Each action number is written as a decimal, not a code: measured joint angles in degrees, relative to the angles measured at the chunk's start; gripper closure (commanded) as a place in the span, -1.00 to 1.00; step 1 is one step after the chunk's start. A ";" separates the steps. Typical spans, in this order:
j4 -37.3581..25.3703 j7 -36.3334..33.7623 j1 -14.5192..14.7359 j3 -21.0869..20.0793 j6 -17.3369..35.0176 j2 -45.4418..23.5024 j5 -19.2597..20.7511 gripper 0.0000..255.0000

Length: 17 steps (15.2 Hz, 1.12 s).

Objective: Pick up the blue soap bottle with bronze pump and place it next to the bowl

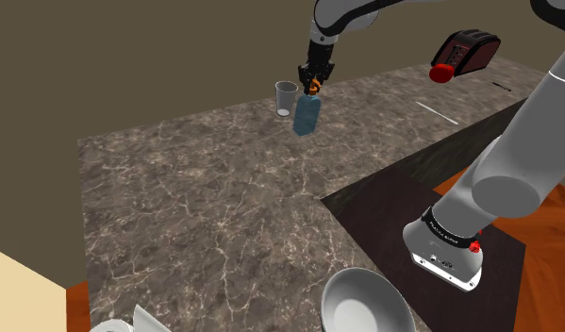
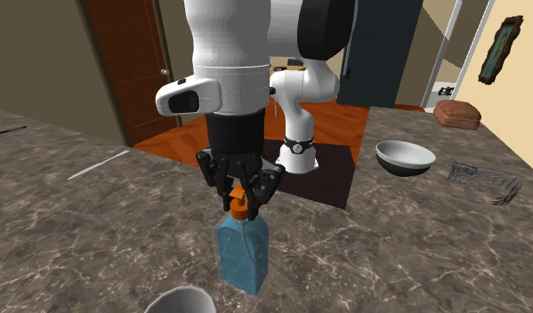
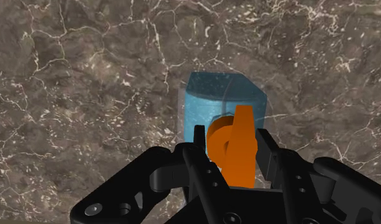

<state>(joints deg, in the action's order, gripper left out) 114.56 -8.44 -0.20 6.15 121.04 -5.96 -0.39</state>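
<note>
Marbled counter (image 1: 205, 207) — a clear cup (image 1: 286, 97) upright on it; a red-and-black device (image 1: 464, 54) well apart.

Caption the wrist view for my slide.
Black gripper clasps the orange pump of a blue soap bottle over a dark marbled counter.

The shoulder camera sits beside and behind my stand (image 1: 384, 203), looking down over the veined stone counter (image 1: 205, 207). The second exterior camera faces me from across that counter, low and close. My wrist camera looks down, very near. All three share the soap bottle (image 1: 307, 115) at my gripper (image 1: 314, 87); both exterior views share the bowl (image 1: 365, 302).
</note>
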 measured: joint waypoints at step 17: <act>-7.25 -0.25 0.08 -0.01 -10.16 2.91 0.37 1.00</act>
<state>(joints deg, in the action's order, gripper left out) 107.30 -8.69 -0.12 6.14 110.88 -3.05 -0.03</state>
